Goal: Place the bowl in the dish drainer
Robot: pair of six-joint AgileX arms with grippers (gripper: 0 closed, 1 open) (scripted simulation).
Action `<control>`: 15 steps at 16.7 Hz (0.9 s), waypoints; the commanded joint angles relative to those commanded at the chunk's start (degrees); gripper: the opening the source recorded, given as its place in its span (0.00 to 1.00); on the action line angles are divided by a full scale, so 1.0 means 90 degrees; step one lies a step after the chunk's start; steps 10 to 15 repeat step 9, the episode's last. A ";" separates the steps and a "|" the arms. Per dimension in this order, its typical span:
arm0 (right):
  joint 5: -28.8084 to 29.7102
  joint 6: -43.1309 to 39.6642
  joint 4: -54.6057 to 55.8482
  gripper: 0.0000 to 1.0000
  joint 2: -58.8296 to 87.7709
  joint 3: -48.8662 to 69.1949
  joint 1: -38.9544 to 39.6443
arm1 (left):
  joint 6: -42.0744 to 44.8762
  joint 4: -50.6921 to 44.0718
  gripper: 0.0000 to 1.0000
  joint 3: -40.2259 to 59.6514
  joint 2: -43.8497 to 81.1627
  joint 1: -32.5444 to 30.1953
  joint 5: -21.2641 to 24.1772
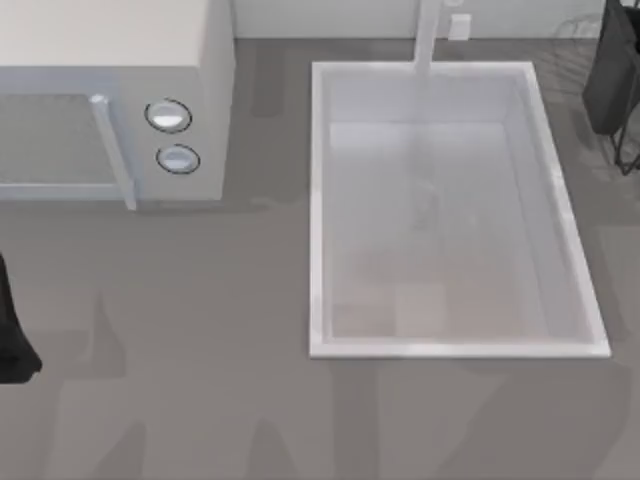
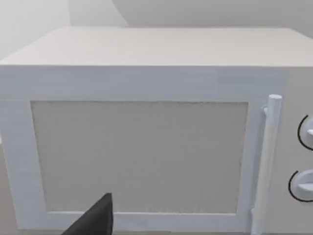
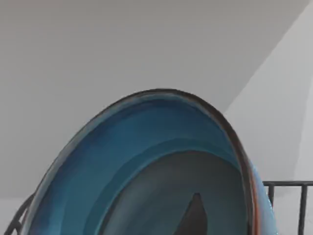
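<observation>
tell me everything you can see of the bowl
The bowl shows close up in the right wrist view: round, shallow, glossy teal-blue inside shading to a greyer centre, with a thin reddish-brown rim. It stands tilted on edge, its inside facing the camera. Dark wire bars of the drainer show just behind its rim on both sides. A dark claw finger lies against its inside, so the right claw seems to hold it. Its lower part is cut off.
</observation>
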 joint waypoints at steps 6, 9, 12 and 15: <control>0.0000 0.0000 0.0000 1.00 0.0000 0.0000 0.0000 | 0.0000 0.0000 1.00 0.0000 0.0000 0.0000 0.0000; 0.0000 0.0000 0.0000 1.00 0.0000 0.0000 0.0000 | 0.0000 0.0000 1.00 0.0000 0.0000 0.0000 0.0000; 0.0000 0.0000 0.0000 1.00 0.0000 0.0000 0.0000 | 0.0000 0.0000 1.00 0.0000 0.0000 0.0000 0.0000; 0.0000 0.0000 0.0000 1.00 0.0000 0.0000 0.0000 | 0.0000 0.0000 1.00 0.0000 0.0000 0.0000 0.0000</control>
